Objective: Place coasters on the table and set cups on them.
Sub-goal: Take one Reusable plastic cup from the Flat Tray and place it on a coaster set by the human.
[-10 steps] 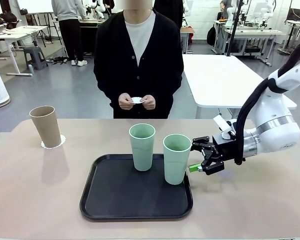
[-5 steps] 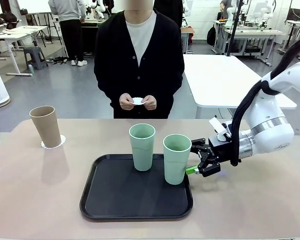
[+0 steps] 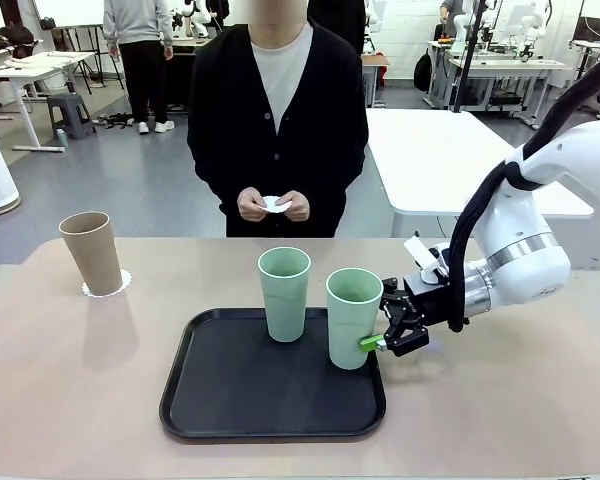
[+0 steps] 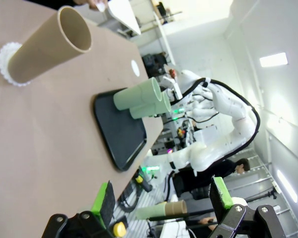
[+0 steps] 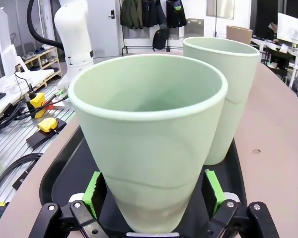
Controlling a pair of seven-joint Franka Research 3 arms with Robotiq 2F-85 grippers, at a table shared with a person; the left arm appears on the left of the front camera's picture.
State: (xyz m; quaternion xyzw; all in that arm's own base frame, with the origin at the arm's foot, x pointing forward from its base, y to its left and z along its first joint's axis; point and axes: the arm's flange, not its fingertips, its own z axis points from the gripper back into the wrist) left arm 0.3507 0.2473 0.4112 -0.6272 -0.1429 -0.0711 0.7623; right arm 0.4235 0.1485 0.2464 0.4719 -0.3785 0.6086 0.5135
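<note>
**Landmark:** the black rounded-square tray (image 3: 210, 400) lies on the large beige matte table (image 3: 70, 400); all positions below are taken from this tray.

**Right gripper** (image 3: 377, 316): at the tray's right edge, level with the lower body of the nearer mint-green tapered tumbler (image 3: 352, 318); jaws spread wide, one green pad (image 5: 94, 190) on each side of that tumbler; the right wrist view puts both pads just beside the tumbler wall; whether they touch it cannot be told.

**Nearer mint-green tapered tumbler:** upright on the right part of the tray, base on the tray floor.

**Second mint-green tapered tumbler** (image 3: 284, 293): upright on the tray toward its far edge, left of the nearer one; a narrow gap shows between the two in the front view.

**Tan-brown tapered tumbler** (image 3: 92, 252): upright on the table, well to the left of the tray and beyond its far-left corner; it stands on a white scalloped paper coaster (image 3: 123, 282), whose edge shows around the base.

**Left gripper** (image 4: 163, 197): above bare tabletop, well apart from the tray, which lies ahead of its fingers; jaws spread wide, nothing between them.

**Person** (image 3: 277, 110): stands beyond the tray's far side, past the table edge; both hands (image 3: 250, 204) hold a second white paper coaster (image 3: 273, 201), clear of the table.
</note>
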